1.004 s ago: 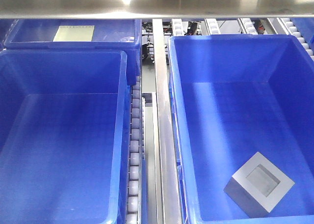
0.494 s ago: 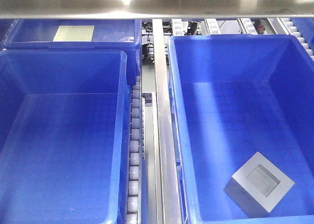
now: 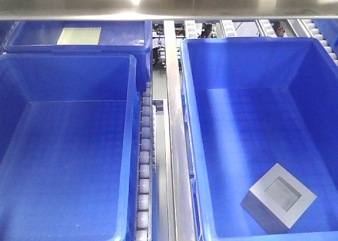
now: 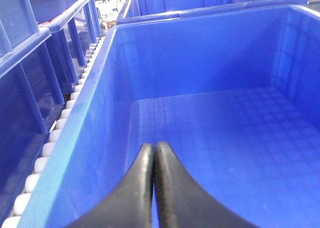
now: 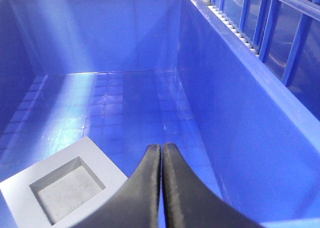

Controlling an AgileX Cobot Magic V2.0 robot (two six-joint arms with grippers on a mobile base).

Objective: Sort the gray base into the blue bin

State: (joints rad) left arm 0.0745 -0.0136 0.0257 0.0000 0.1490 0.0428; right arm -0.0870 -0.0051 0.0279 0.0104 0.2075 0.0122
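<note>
Blue bin (image 5: 240,103), right hand (image 5: 161,150) closed above

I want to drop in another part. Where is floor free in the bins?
Left bin: whole floor bare. Right bin: bare from the far wall to the middle; only the middle of the near side is taken by the gray base.
</note>
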